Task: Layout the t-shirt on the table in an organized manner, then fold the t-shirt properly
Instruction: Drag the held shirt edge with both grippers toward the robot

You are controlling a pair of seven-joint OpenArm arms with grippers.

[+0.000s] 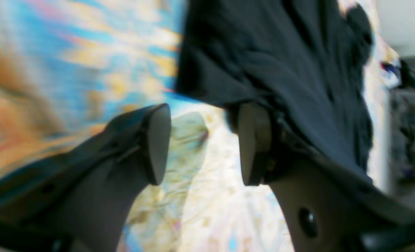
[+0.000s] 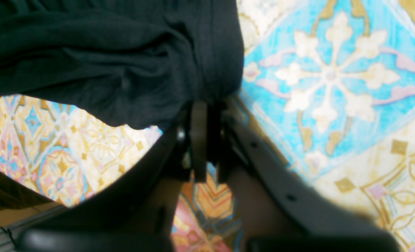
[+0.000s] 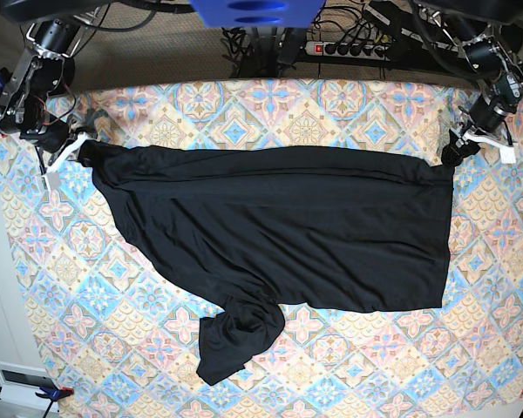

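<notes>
The black t-shirt lies spread across the patterned table, its top edge pulled straight between both grippers. One sleeve is bunched at the front. My right gripper is at the shirt's left corner in the base view. In the right wrist view this gripper is shut on the t-shirt. My left gripper is at the opposite corner. In its wrist view it stands open, with nothing between the pads. The t-shirt lies beyond the fingers.
A power strip and cables lie beyond the table's far edge. A blue mount sits at top centre. A white box is on the floor by the front left corner. Bare tablecloth shows below the left gripper.
</notes>
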